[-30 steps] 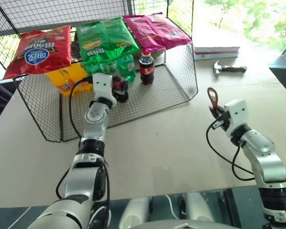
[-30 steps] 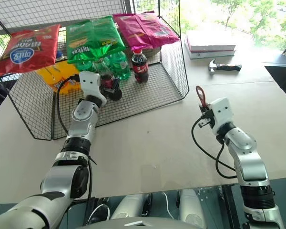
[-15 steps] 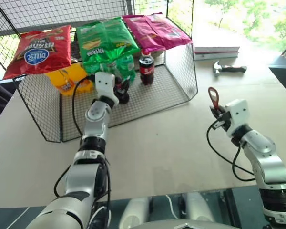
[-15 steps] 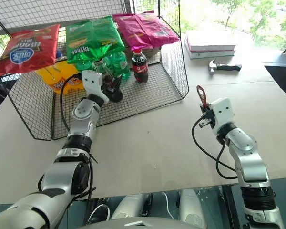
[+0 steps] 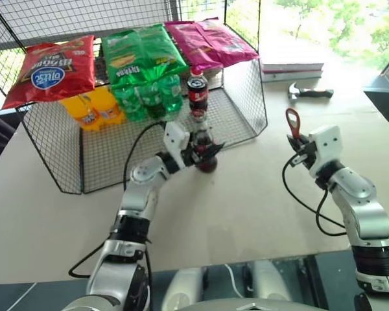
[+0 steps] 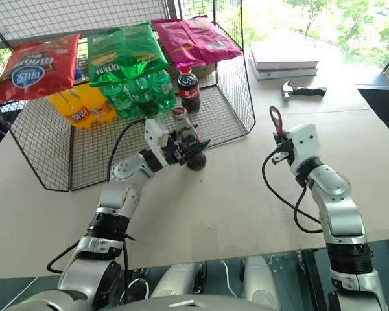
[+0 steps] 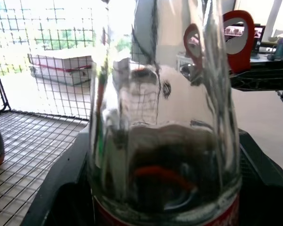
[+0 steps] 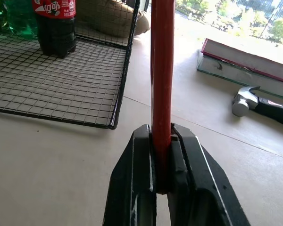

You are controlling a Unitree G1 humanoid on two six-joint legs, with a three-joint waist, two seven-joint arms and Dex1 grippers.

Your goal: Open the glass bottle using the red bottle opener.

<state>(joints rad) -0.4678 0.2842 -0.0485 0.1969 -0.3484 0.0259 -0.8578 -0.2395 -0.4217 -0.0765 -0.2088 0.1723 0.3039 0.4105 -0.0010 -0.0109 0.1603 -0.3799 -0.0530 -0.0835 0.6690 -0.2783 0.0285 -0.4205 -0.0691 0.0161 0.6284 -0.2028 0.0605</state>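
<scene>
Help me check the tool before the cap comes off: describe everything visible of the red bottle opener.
The red bottle opener is small, flat and glossy red, with a rounded ring head on top. It stands upright, its tapered handle clamped between the right gripper's black fingers, held above the tabletop. Nothing else touches it; it is well apart from the glass bottle.

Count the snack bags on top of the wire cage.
3, side by side on the cage top: red bag at the robot's left, green bag in the middle, pink bag at the right.
</scene>
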